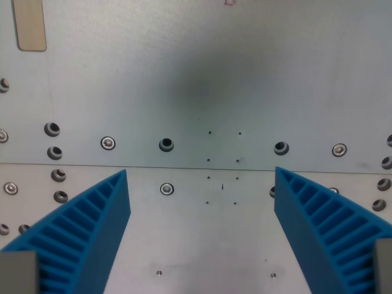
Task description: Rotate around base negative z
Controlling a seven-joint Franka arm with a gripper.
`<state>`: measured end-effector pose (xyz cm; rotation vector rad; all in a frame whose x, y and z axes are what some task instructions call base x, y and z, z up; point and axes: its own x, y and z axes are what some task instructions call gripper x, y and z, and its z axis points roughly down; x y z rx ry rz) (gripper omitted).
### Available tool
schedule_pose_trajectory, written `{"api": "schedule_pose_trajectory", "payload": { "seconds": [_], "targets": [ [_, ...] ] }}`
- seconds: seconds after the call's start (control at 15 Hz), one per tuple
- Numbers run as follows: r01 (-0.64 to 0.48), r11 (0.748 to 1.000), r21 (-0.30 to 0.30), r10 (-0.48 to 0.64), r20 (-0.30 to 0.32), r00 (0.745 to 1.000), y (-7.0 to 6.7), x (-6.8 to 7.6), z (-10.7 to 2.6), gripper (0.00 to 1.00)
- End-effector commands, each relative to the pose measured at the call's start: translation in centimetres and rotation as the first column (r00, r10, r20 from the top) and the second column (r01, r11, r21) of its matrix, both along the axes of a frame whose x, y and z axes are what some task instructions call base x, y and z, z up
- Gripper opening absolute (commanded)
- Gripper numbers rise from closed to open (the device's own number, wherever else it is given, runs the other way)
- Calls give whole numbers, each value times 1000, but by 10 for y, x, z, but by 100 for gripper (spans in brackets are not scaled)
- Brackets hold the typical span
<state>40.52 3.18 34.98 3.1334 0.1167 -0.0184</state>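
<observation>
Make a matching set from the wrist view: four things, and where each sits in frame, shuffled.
Things:
1. tan strip
2. red mark
3. plate seam
4. blue fingers of the tool

Places:
A. top edge, right of centre
B. lower corners, wide apart, nothing between
C. top corner on the wrist view's left
D. horizontal line across the middle

Pairs: 1-C, 2-A, 3-D, 4-B

No text, number or brand can be read anywhere here. A small red mark (229, 2) sits on the metal plate (202, 73) at the top edge, cut off by the frame and too partial to make out.
</observation>
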Motion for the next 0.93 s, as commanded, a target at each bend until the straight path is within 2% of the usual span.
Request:
{"api": "schedule_pose_trajectory", "payload": {
  "seconds": [0.07, 0.93],
  "targets": [
    [13, 1000, 0, -13, 5, 1000, 0, 0, 2, 100],
    [186, 983, 1, -186, 5, 983, 0, 0, 2, 100]
  ]
}}
